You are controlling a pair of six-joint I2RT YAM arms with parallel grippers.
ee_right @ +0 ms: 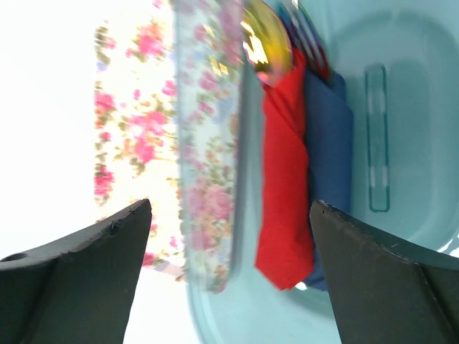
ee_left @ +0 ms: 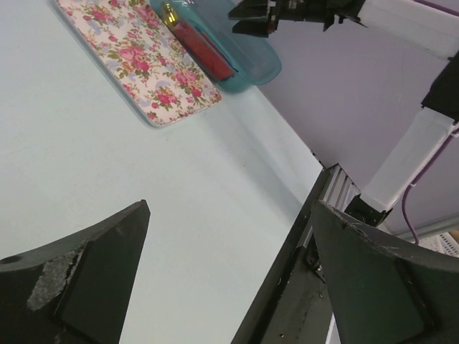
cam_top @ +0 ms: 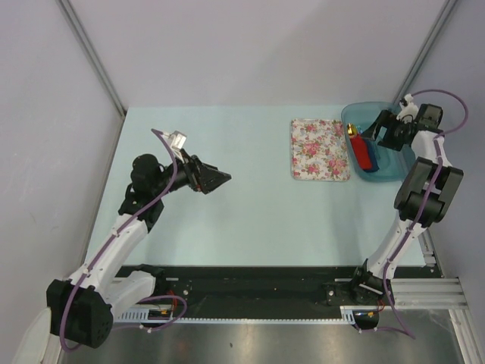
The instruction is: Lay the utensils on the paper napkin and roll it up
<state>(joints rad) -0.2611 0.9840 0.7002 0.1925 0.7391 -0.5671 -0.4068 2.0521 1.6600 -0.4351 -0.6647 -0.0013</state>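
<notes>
Utensils (ee_right: 265,39) mostly hidden by red paper napkin (ee_right: 285,186); left pincer (ee_left: 229,208), right pincer (ee_right: 231,204) spread.

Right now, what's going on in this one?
The red napkin is already rolled up, with a gold spoon head poking out one end. It lies in the teal bin next to a blue roll. The right gripper hangs open over the bin and holds nothing. The left gripper is open and empty above the bare table. A floral square sits beside the bin.
</notes>
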